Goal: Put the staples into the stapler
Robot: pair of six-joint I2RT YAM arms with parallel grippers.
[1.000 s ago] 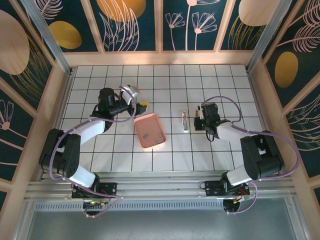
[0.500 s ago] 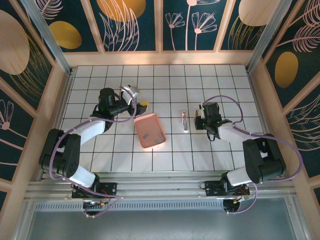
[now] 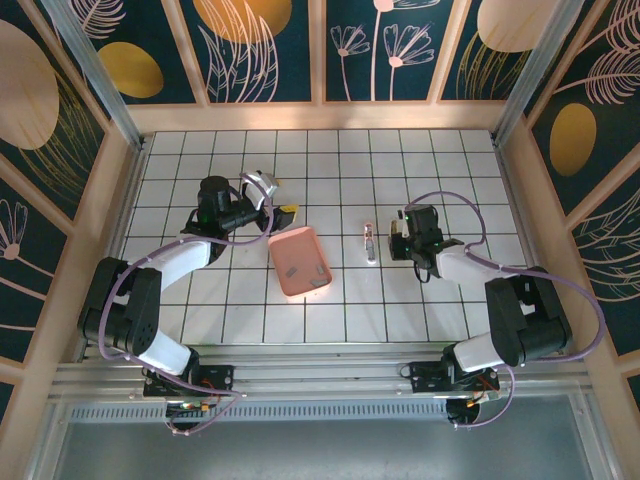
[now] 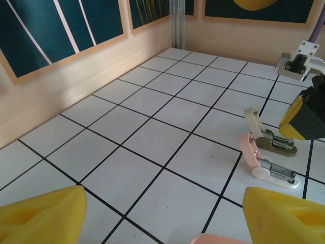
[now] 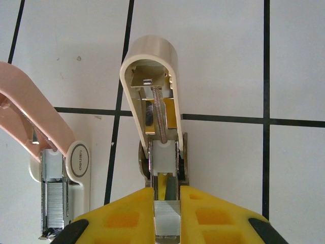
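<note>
**A:** Right side?

**B:** The right gripper has its yellow fingers clamped on a grey staple strip over the open channel of the cream stapler. The stapler's lid is hinged up, with the spring and pusher exposed. It lies on the desk, right of the salmon tray.

**A:** Second stapler?

**B:** The pink stapler is just beside the cream one and apart from the fingers, and its lid is open too. A grey staple strip sits in its channel.

**A:** Left?

**B:** The left gripper has its fingers spread wide and holds nothing. It sits just past the tray's far edge. Its wrist camera looks across the desk at both staplers.

**A:** Any loose staples?

**B:** There are small grey strips in the tray. They are too small to tell more.
</note>
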